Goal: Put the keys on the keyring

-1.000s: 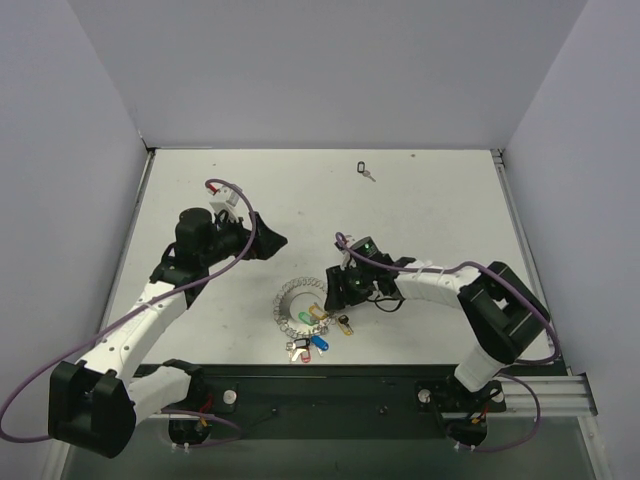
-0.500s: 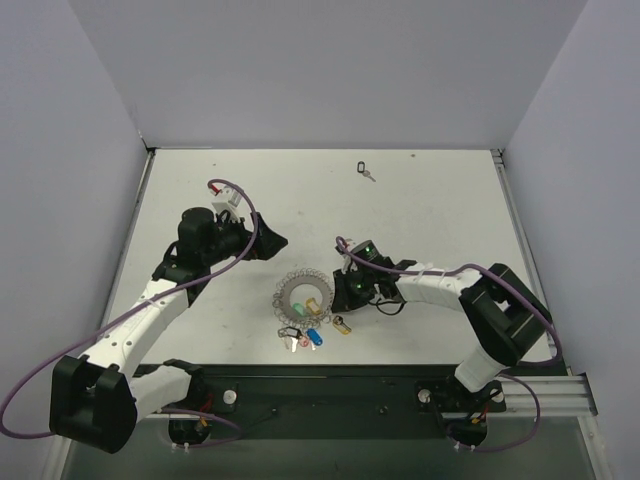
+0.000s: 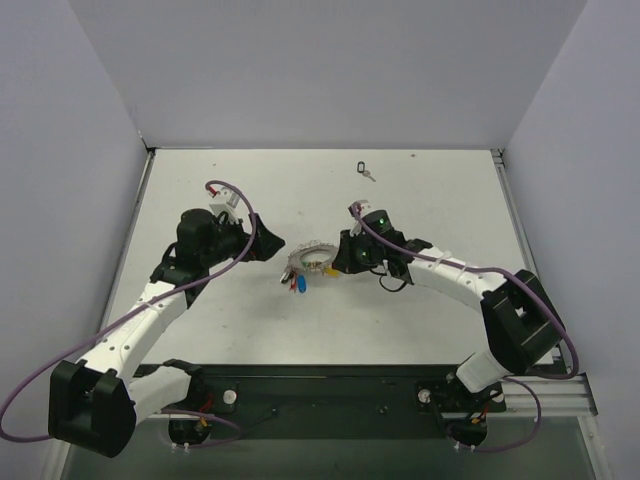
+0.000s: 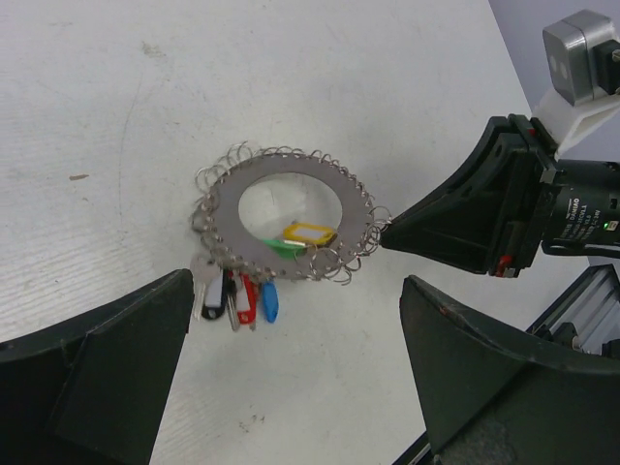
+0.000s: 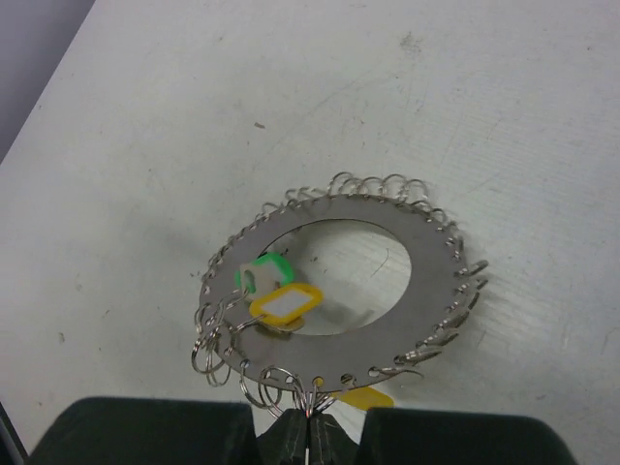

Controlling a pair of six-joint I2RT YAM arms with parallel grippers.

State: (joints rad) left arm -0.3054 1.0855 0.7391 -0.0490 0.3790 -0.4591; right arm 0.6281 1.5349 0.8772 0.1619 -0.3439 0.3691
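The keyring (image 3: 312, 262) is a flat silvery disc with small wire rings round its rim. My right gripper (image 3: 337, 263) is shut on the small rings at its rim (image 5: 312, 418) and holds it tilted above the table. Green (image 5: 263, 273) and yellow (image 5: 287, 304) keys lie against the disc. Black (image 4: 211, 294), red (image 4: 247, 295) and blue (image 4: 269, 302) keys hang from its lower edge. The ring also shows in the left wrist view (image 4: 231, 208). My left gripper (image 3: 272, 243) is open and empty, just left of the ring, with its fingers (image 4: 92, 378) on either side of the view.
One small black-headed key (image 3: 366, 171) lies alone near the table's far edge. Grey walls close in the table on the left, right and back. The black rail with the arm bases runs along the near edge.
My right gripper has lifted the keyring from the near middle of the table and carried it farther back, toward my left gripper. The keys now hang from it. The left arm barely moved.
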